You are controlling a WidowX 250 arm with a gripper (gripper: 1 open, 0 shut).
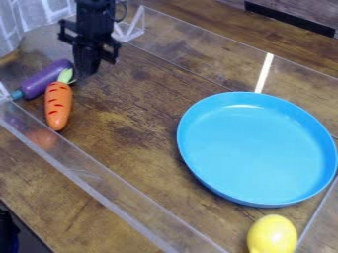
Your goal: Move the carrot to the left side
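One shut gripper [87, 71] pointing downward.

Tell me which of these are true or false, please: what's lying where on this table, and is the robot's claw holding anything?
1. The carrot lies on the blue plate. False: it lies on the wooden table, far left of the plate.
2. The purple eggplant lies right beside the carrot. True.
3. The gripper is holding the carrot. False: it is shut on nothing, above and to the right of the carrot.
4. The blue plate has nothing on it. True.
5. The lemon sits next to the eggplant. False: it is at the bottom edge, near the plate's lower rim.
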